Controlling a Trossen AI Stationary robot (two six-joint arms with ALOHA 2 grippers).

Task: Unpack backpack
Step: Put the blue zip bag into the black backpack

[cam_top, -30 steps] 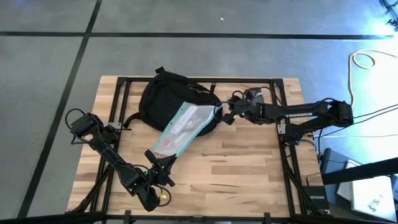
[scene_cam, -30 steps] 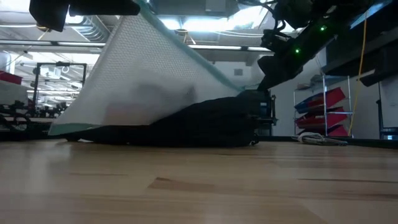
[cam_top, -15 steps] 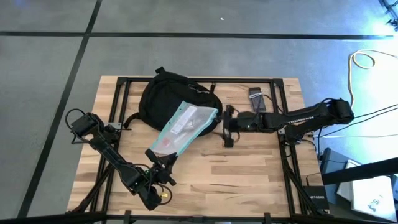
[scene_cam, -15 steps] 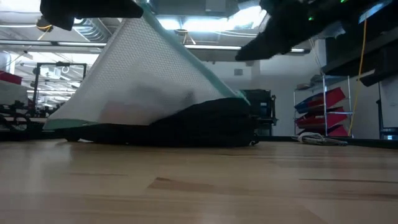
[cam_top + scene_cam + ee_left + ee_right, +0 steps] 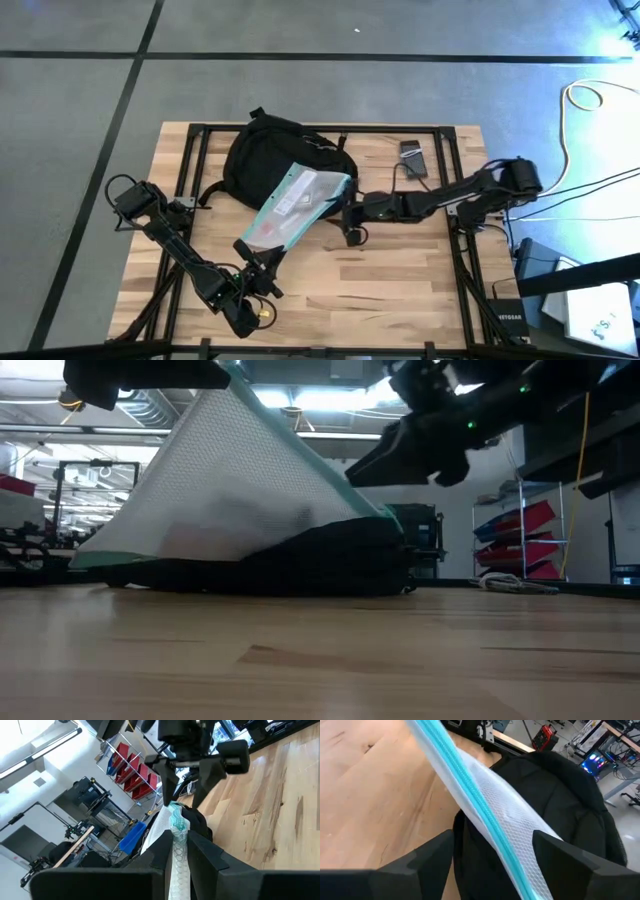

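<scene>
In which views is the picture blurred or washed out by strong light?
Low view: the near table is soft, and ceiling lights glare behind the pouch. High view: a bluish glare washes the top right corner; the backpack is evenly lit. Right wrist view: the right gripper is not blurred.

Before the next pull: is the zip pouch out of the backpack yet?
Yes, fully: the left gripper holds the zip pouch raised, its far end on the backpack.
</scene>
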